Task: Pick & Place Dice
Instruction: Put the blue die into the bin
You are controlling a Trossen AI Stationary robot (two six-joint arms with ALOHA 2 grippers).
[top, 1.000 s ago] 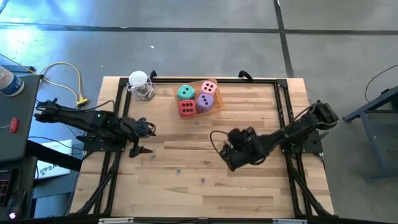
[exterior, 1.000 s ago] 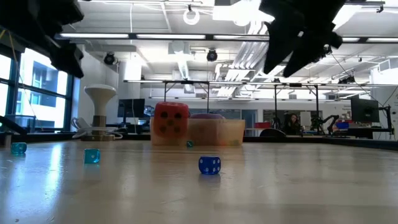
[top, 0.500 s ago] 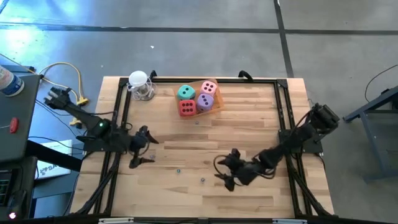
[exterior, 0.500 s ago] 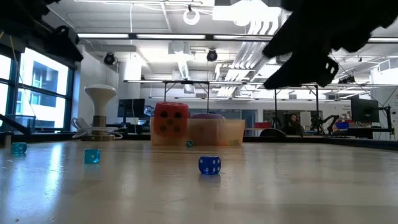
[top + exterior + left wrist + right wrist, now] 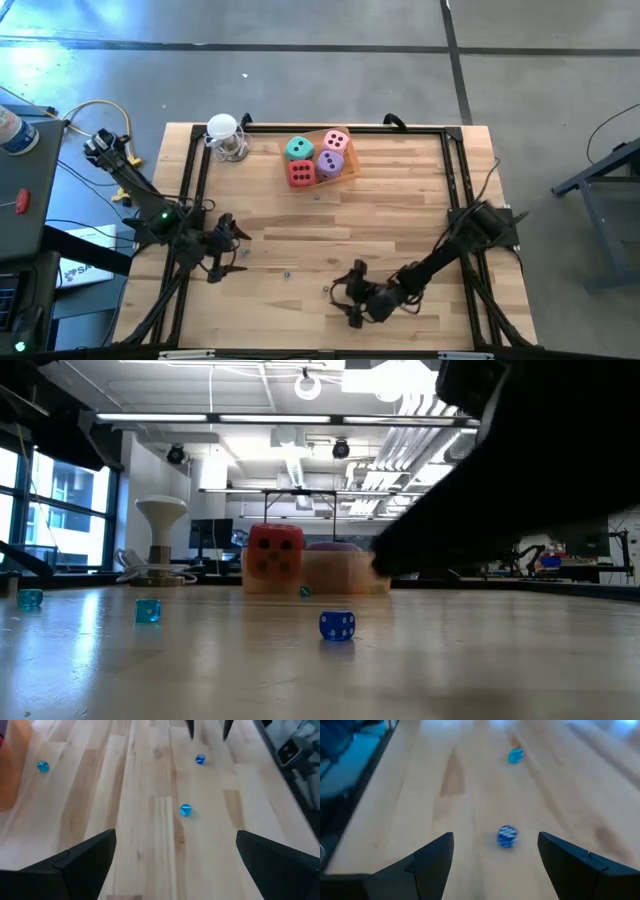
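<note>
Four soft dice sit grouped near the table's far edge: teal (image 5: 298, 149), pink (image 5: 337, 141), purple (image 5: 331, 162) and red (image 5: 301, 174), the red one also in the low view (image 5: 274, 553). Pink and purple rest in a pale orange tray (image 5: 348, 166). My right gripper (image 5: 341, 300) is open and low near the table's near edge. Its fingers stand either side of a small blue die (image 5: 507, 836), which lies just ahead of them. My left gripper (image 5: 228, 250) is open over the table's left part, touching nothing.
Several small blue and teal dice lie scattered on the wood (image 5: 185, 810) (image 5: 200, 759) (image 5: 43, 766) (image 5: 148, 611). A white-topped clear object (image 5: 227, 138) stands at the far left corner. A black frame (image 5: 452, 160) borders the table.
My right gripper has swung toward the table's near edge and leftward, dropping low toward the small blue die, and its arm now fills the right of the low view. My left gripper has drawn back a little toward the near edge. The dice have not moved.
</note>
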